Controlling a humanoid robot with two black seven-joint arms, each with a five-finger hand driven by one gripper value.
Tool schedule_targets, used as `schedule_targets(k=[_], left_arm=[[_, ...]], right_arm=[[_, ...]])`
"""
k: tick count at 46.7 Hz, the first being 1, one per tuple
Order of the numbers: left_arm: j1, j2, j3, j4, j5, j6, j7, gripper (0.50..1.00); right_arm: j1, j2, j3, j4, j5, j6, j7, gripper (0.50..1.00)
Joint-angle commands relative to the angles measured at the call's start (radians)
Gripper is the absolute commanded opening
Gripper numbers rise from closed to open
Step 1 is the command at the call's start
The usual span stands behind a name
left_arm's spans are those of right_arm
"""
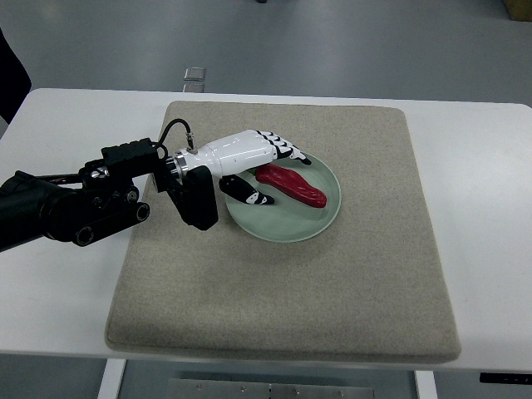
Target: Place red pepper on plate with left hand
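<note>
The red pepper [293, 185] lies flat on the pale green plate [283, 224], slanting from upper left to lower right. My left hand [281, 177], white with black fingertips, reaches in from the left over the plate's left half. Its fingers [288, 153] stretch along the pepper's upper edge. The thumb [249, 194] rests apart, lower left of the pepper's near end. The hand looks open, and nothing is clasped around the pepper. The right arm does not show.
The plate sits on a beige mat [332, 291] covering most of the white table [58, 283]. The black left forearm [75, 208] lies across the table's left side. A small metal piece [194, 75] shows beyond the far edge.
</note>
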Motion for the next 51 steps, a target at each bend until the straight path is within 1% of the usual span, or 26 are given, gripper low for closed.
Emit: schedule_targets(k=[1,3,9,10,11,12,14,27,31,36,41,51], left_arm=[[0.000,0.000,-0.003,-0.002,-0.002,0.002,0.000,0.885],[0.000,0.000,-0.008,-0.002,-0.009,0.005,0.000,0.885],[0.002,0.000,-0.073,-0.005,-0.095,0.048,0.000,0.889],[0.005,0.000,-0.086,-0.006,-0.123,0.052,0.000,0.898],[0.011,-0.002,-0.098,-0.009,-0.152,0.057,0.000,0.930],[0.017,-0.002,-0.110,-0.012,-0.184,0.060,0.000,0.951],[0.020,-0.003,-0.135,-0.019,-0.262,0.069,0.000,0.960],[0.063,-0.020,-0.291,-0.062,-0.796,0.109,0.000,0.960],[0.084,-0.043,-0.369,-0.060,-0.983,0.112,0.001,0.960],[0.110,-0.046,-0.428,-0.049,-1.178,0.112,0.001,0.960],[0.138,-0.046,-0.455,-0.049,-1.284,0.112,0.001,0.962],[0.227,-0.048,-0.586,-0.046,-1.371,0.086,0.005,0.964]], right_arm=[[0.000,0.000,0.000,0.000,0.000,0.000,0.000,0.932],[0.000,0.000,0.000,0.000,0.000,0.000,0.000,0.932],[0.000,0.000,0.000,0.000,0.000,0.000,0.000,0.932],[0.000,0.000,0.000,0.000,0.000,0.000,0.000,0.932],[0.000,0.000,0.000,0.000,0.000,0.000,0.000,0.932],[0.000,0.000,0.000,0.000,0.000,0.000,0.000,0.932],[0.000,0.000,0.000,0.000,0.000,0.000,0.000,0.932],[0.000,0.000,0.000,0.000,0.000,0.000,0.000,0.932],[0.000,0.000,0.000,0.000,0.000,0.000,0.000,0.932],[0.000,0.000,0.000,0.000,0.000,0.000,0.000,0.932],[0.000,0.000,0.000,0.000,0.000,0.000,0.000,0.932],[0.000,0.000,0.000,0.000,0.000,0.000,0.000,0.932]])
